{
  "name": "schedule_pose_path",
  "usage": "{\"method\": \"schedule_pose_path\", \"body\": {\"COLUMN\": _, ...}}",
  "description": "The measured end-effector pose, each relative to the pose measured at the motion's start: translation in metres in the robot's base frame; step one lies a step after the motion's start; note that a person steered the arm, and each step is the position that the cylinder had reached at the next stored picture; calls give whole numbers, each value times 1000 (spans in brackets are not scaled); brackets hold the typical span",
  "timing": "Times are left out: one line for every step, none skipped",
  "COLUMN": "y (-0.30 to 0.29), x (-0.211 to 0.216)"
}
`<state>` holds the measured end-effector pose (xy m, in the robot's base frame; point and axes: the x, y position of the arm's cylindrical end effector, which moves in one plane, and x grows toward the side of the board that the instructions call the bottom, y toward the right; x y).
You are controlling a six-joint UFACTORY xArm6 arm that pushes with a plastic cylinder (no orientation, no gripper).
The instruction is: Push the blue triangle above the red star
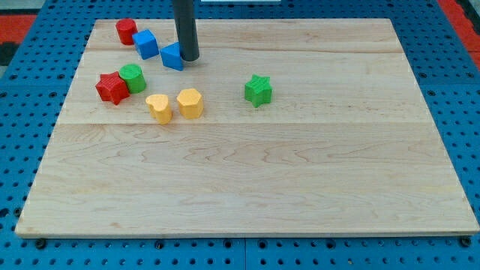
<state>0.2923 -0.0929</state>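
Board (300,187) with blocks at upper left. Our tip (189,58) touches the blue triangle's (172,56) right side; we have no jaws. We see the red star (112,88) lower left of the triangle, touching a green block (133,78).

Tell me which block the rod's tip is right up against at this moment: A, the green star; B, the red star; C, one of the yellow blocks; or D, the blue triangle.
D: my tip sits against the view's right side of the blue triangle, while the green star, the red star and both yellow blocks lie well away from it.
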Motion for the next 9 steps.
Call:
{"method": "schedule_pose_path", "body": {"y": -29, "x": -6}}
{"method": "schedule_pose_path", "body": {"y": -50, "x": 24}}
{"method": "schedule_pose_path", "body": {"y": -70, "x": 41}}
{"method": "schedule_pose_path", "body": {"y": -41, "x": 17}}
{"method": "schedule_pose_path", "body": {"y": -47, "x": -8}}
{"method": "schedule_pose_path", "body": {"y": -78, "x": 1}}
{"method": "schedule_pose_path", "body": {"y": -98, "x": 13}}
{"method": "schedule_pose_path", "body": {"y": -105, "x": 19}}
{"method": "schedule_pose_path", "body": {"y": -107, "x": 24}}
